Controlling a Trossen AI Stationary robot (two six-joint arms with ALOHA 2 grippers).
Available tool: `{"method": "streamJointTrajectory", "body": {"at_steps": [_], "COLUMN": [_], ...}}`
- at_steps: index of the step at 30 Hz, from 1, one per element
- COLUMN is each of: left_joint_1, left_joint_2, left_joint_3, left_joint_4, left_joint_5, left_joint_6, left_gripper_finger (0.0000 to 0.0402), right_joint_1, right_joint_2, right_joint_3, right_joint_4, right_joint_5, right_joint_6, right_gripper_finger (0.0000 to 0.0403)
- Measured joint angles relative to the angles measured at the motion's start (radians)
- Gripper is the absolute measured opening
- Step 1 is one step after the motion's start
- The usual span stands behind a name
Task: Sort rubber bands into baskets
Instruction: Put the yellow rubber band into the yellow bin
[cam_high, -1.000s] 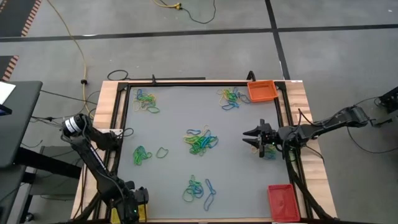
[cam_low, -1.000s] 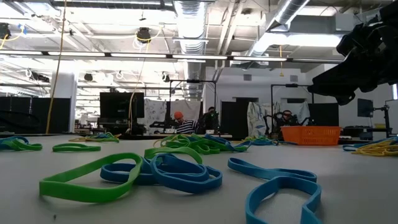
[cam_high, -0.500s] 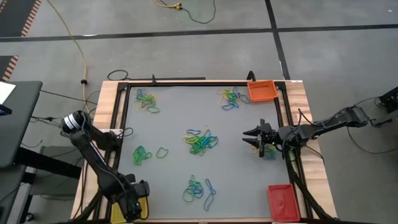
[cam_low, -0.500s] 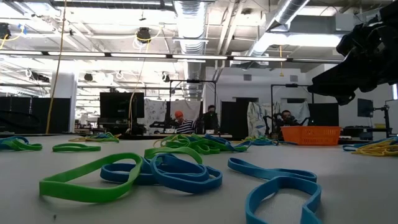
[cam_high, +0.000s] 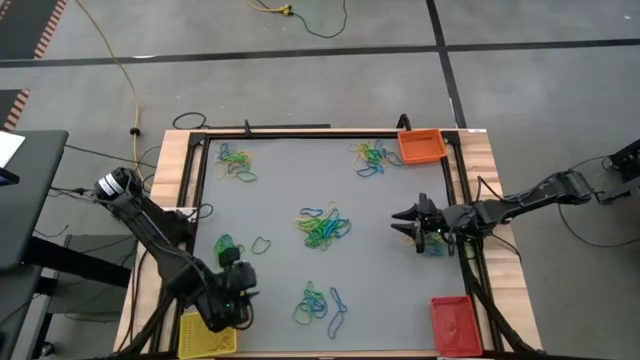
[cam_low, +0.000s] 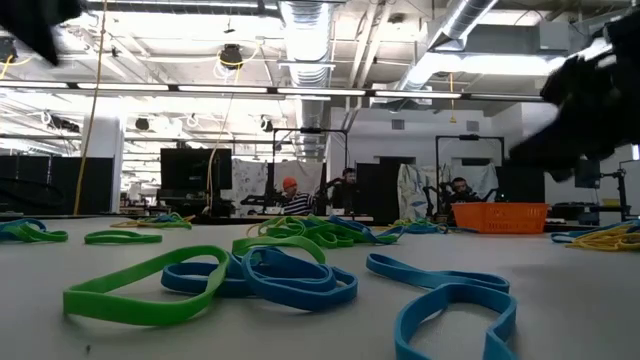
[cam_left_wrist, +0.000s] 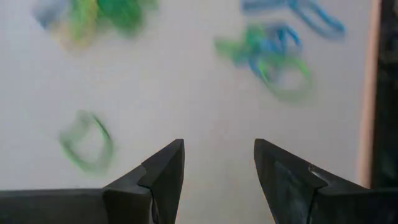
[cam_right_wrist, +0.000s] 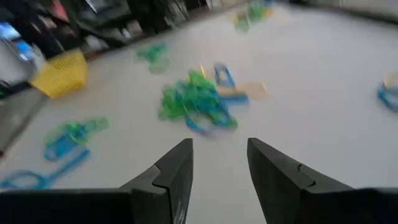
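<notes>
Left gripper (cam_high: 238, 290): fingers apart, nothing between them, hanging over the near left part of the table (cam_high: 280, 200), just beside the yellow basket (cam_high: 205, 335) at that corner. Right gripper (cam_high: 412, 219): fingers likewise apart and empty, waiting over the table's right side.

Rubber bands: scattered in loose heaps. Nearest the left gripper are a small green cluster (cam_high: 227, 248) beyond it and a blue-green heap (cam_high: 318, 300) off to its inner side. A tangled central heap (cam_high: 323, 227) lies ahead of the right gripper's fingertips. Further heaps sit at the far corners, one beside the orange basket (cam_high: 421, 146). The red basket (cam_high: 452, 322) stands at the near right corner.

Handling assessment: the bands appear thin, light and limp; they should collapse under pressure and may drag neighbours where tangled. A pinch across a single strand at the edge of a heap looks the best hold, preferably on a loop lying clear of others.
</notes>
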Motion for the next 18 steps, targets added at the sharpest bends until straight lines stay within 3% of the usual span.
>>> {"method": "streamJointTrajectory", "body": {"at_steps": [5,10,15,18], "left_joint_1": [0.075,0.144,0.217,0.259], "left_joint_2": [0.000,0.023,0.113,0.179], "left_joint_3": [0.000,0.001,0.001,0.001], "left_joint_4": [0.064,0.219,0.423,0.542], "left_joint_5": [-0.166,-0.261,-0.243,-0.170], "left_joint_6": [0.145,0.328,0.562,0.666], "left_gripper_finger": [0.0183,0.0182,0.0182,0.0182], "right_joint_1": [-0.013,-0.044,-0.054,-0.033], "right_joint_2": [0.024,0.073,0.138,0.194], "right_joint_3": [0.020,0.072,0.097,0.141], "right_joint_4": [-0.060,-0.076,0.195,0.226], "right_joint_5": [-0.064,-0.073,-0.146,-0.207], "right_joint_6": [0.066,0.088,0.017,0.005], "right_gripper_finger": [0.0179,0.0179,0.0179,0.0179]}}
